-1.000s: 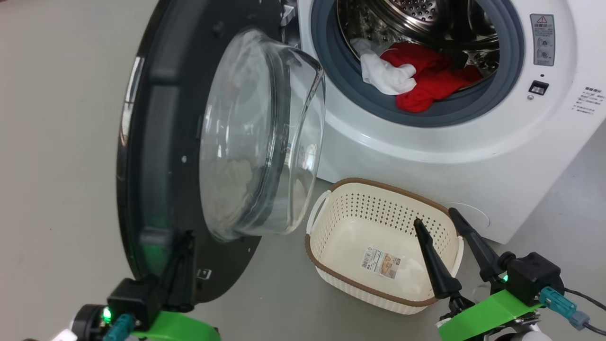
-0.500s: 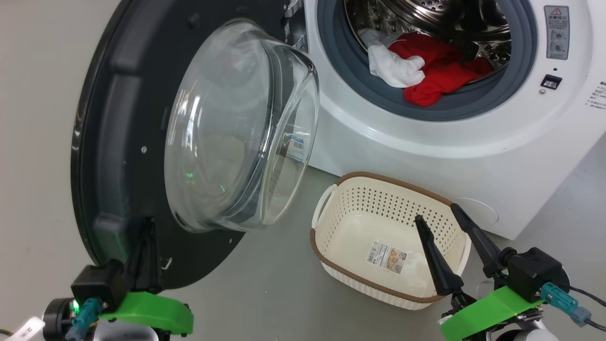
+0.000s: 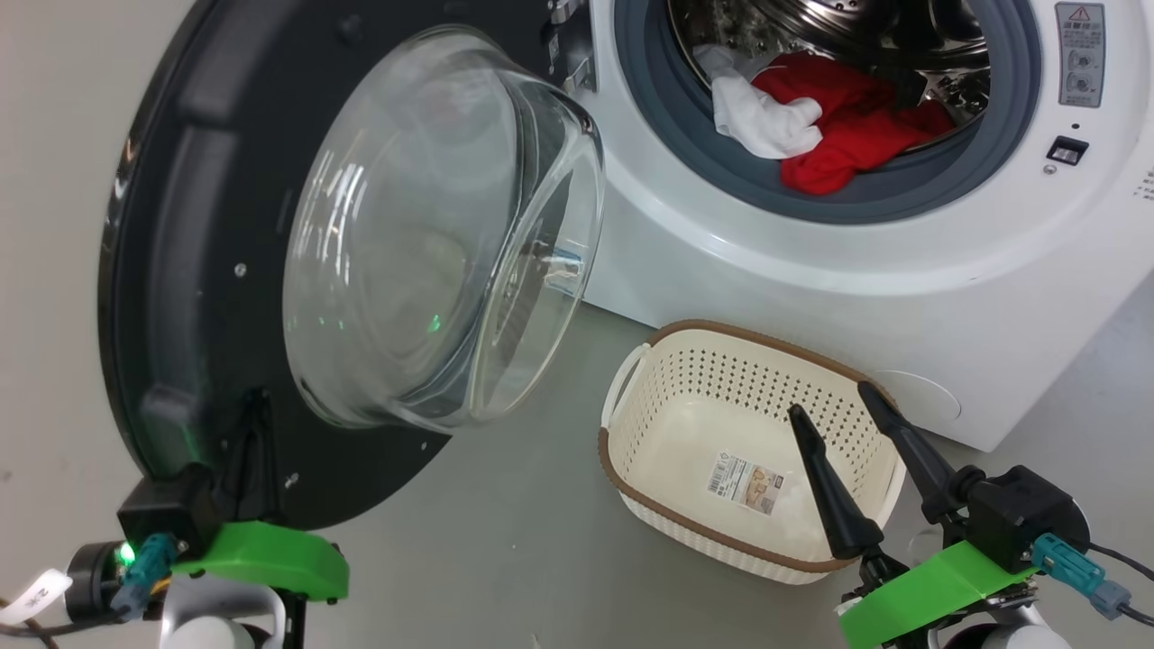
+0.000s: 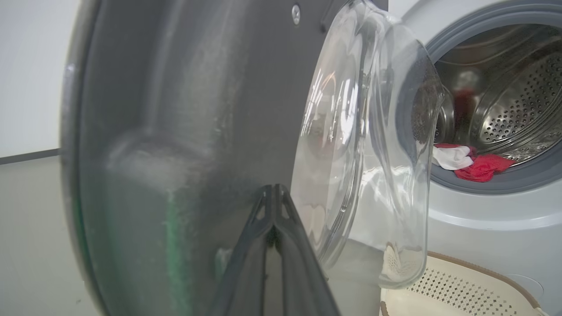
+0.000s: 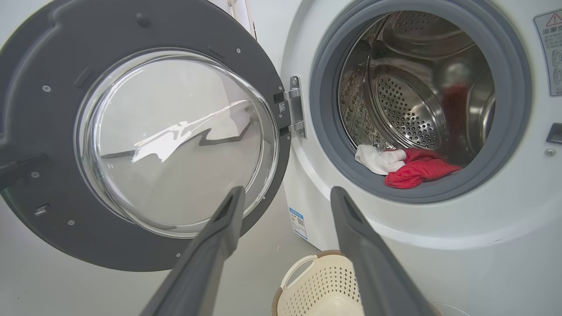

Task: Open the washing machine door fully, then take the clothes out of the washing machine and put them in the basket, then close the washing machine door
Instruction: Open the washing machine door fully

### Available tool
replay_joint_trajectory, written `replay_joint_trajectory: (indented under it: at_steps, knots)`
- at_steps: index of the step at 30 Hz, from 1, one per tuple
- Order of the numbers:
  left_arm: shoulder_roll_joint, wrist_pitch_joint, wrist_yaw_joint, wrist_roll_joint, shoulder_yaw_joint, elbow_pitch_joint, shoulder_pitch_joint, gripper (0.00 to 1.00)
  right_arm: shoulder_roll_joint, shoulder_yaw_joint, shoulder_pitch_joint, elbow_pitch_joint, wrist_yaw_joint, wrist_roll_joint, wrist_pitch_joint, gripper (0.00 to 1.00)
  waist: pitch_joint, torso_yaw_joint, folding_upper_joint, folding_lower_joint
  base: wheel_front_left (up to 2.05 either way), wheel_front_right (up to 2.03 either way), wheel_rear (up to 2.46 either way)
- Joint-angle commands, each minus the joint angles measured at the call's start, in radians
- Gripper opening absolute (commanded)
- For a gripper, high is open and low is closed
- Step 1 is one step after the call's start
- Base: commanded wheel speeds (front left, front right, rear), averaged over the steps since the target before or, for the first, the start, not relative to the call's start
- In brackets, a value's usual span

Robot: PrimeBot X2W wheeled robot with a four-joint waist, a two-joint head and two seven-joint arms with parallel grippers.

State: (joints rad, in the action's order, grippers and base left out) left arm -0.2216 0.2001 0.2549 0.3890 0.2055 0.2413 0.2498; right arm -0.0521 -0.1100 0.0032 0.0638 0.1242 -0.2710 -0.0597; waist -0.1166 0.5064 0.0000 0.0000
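Note:
The washing machine door (image 3: 180,270), a black rim around a bulging glass bowl, stands swung out to the left of the white washing machine (image 3: 811,261). My left gripper (image 3: 259,406) is shut, its tips pressed against the door's lower inner rim; the left wrist view shows the joined fingertips (image 4: 274,189) on the dark door face (image 4: 175,109). Red and white clothes (image 3: 838,126) lie at the drum's front lip, and the right wrist view shows the clothes (image 5: 417,171) too. The cream basket (image 3: 685,532) sits on the floor below the drum. My right gripper (image 3: 834,403) hangs open over the basket's right side.
Grey floor lies around the door and the basket. The door hinge (image 5: 294,109) sits on the left of the grey rubber ring (image 5: 505,145). A blue label (image 5: 297,221) marks the machine's lower front. Cables trail from both wrists.
The door has swung farther open to the left, with my shut left gripper moving along against its rim. The head camera has shifted as well. The right gripper stays put, open.

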Motion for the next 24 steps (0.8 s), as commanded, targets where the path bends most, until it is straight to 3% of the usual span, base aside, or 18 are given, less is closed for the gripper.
replay_joint_trajectory:
  at_steps: [1,24]
  knots:
    - [-0.030,0.011,0.003,0.005,-0.053,-0.008,0.050,0.00,0.002,-0.021,-0.004,0.032,0.007,0.012,0.004,1.00,-0.005,0.001,0.0000,0.0000,0.00,0.00,0.00]
    - [-0.044,0.057,-0.006,0.041,-0.134,0.179,0.179,0.00,0.002,-0.008,-0.012,0.065,0.007,0.046,0.042,1.00,-0.045,-0.004,0.0000,0.0000,0.00,0.00,0.00]
